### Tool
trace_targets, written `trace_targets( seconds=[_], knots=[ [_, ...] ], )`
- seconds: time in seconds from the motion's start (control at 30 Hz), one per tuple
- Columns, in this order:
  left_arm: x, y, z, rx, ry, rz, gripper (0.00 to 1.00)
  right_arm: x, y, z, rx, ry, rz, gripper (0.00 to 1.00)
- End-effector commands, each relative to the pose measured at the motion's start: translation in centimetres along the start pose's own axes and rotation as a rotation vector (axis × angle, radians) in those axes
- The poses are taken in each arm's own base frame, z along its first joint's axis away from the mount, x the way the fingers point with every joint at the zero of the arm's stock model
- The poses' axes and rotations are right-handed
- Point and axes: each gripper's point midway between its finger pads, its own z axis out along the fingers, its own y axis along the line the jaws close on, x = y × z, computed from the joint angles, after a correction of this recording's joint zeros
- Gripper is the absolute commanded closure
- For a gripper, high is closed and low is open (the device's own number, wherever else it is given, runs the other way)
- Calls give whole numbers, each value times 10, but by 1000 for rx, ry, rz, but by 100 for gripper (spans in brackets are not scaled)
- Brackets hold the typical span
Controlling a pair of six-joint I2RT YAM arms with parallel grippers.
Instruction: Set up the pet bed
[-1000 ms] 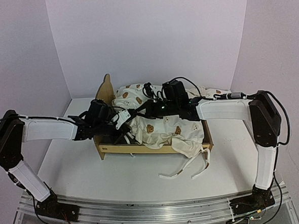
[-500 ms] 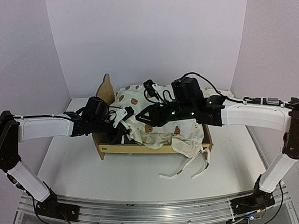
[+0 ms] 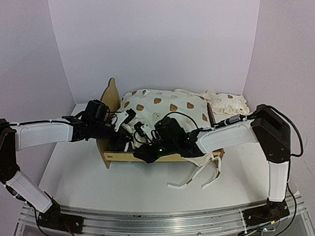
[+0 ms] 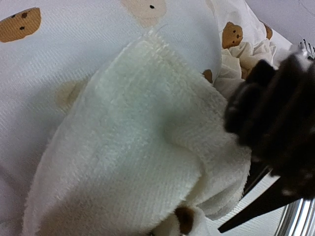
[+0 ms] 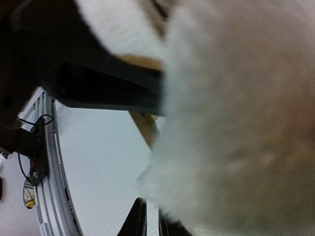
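Note:
The pet bed (image 3: 121,158) is a light plywood frame with an eared headboard (image 3: 111,94). A cream bear-print cushion (image 3: 165,108) lies over it, its tie strings (image 3: 196,177) trailing onto the table in front. My left gripper (image 3: 124,125) is at the cushion's left end, shut on the cushion. Fleecy fabric (image 4: 138,147) fills its wrist view and hides the fingers. My right gripper (image 3: 143,152) is low at the bed's front left rail. Its tips (image 5: 151,220) stand almost together, with the cushion's edge (image 5: 236,123) draped against them. Whether fabric is pinched does not show.
A small ruffled bear-print pillow (image 3: 227,100) lies behind the bed at the right. White walls close in the back and both sides. A wooden corner of the bed (image 5: 146,127) and bare white table (image 5: 98,162) appear in the right wrist view.
My right arm came off the top of the cushion and swung down to the bed's front left rail, opening slightly. The cushion now lies spread flatter. The left gripper kept its hold.

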Motion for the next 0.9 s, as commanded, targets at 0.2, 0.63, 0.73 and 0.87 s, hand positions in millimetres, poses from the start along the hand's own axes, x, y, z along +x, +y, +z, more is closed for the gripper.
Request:
trace_targets(
  seconds=[0.2,0.63,0.73,0.87],
  knots=[
    [-16,4,-13,5,-64,-58,100,-45,-40,18,217,-188,-29,87],
    [-9,7,-12,10,-54,-80,100,-51,-44,37,211,-201,-41,87],
    [-8,9,-13,-3,-52,-84,100,-52,-37,32,185,-199,-40,99],
    [-3,15,-14,-29,-48,-77,100,-59,-8,10,94,-167,-77,100]
  ],
)
